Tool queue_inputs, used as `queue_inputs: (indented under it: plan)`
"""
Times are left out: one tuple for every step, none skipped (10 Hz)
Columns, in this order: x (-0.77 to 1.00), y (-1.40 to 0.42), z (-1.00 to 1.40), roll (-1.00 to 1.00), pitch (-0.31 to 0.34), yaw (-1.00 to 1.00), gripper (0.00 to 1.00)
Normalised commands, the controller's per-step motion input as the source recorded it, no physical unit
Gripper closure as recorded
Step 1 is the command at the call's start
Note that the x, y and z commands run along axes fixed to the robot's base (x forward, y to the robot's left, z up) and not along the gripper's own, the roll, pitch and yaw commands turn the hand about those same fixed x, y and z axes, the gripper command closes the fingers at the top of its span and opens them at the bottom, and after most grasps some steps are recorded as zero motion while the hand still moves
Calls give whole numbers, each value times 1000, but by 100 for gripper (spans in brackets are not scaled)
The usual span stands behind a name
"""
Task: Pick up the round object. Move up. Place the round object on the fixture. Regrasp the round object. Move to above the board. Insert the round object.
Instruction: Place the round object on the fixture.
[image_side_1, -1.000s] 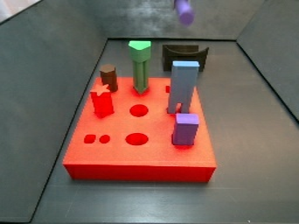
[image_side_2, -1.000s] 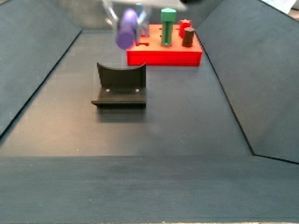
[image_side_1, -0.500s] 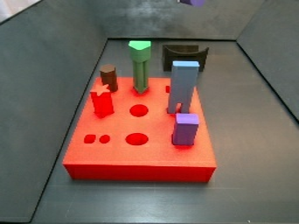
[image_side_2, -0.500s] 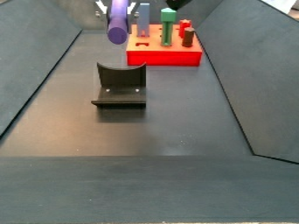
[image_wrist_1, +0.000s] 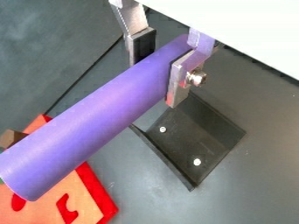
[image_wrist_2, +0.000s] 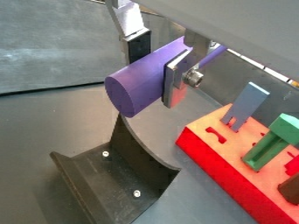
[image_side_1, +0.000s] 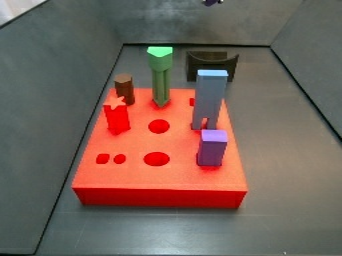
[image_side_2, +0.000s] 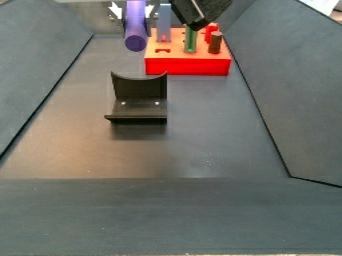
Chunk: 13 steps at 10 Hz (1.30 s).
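The gripper (image_wrist_1: 160, 54) is clenched on the purple peg (image_wrist_1: 100, 129), held crosswise between both fingers (image_wrist_2: 177, 77), in the air over the fixture (image_wrist_2: 114, 171), beside the board (image_wrist_2: 240, 174)

Five loose pieces stand upright in a side view. The green peg (image_side_1: 159, 75) is tallest, at the far middle. Just to its left is a short brown peg (image_side_1: 124, 90), and nearer on the left a red peg (image_side_1: 116, 118). On the right stands a tall blue block (image_side_1: 211, 95), with a short lilac block (image_side_1: 213, 147) close in front of it. Grey walls (image_side_1: 54, 60) slope up on both sides.
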Motion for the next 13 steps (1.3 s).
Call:
queue_inputs:
  plan:
    - [103, 64, -1000, -1000, 49, -142, 100]
    - [108, 72, -1000, -1000, 38, -144, 100]
    - [114, 75, -1000, -1000, 47, -144, 100]
    - [128, 77, -1000, -1000, 71, -146, 100]
    - [139, 87, -1000, -1000, 78, -158, 100]
    - [146, 92, -1000, -994, 77, -173, 100]
    - [152, 96, -1000, -887, 68, -167, 100]
    - [167, 105, -1000, -614, 51, -150, 100]
    - [175, 110, -1000, -507, 44, -144, 100]
    - [187, 116, -1000, -308, 39, -130, 100]
    - [192, 115, -1000, -223, 32, -120, 100]
    - [173, 108, -872, -185, 22, -110, 100]
    - [158, 98, -752, -181, 16, -107, 100]
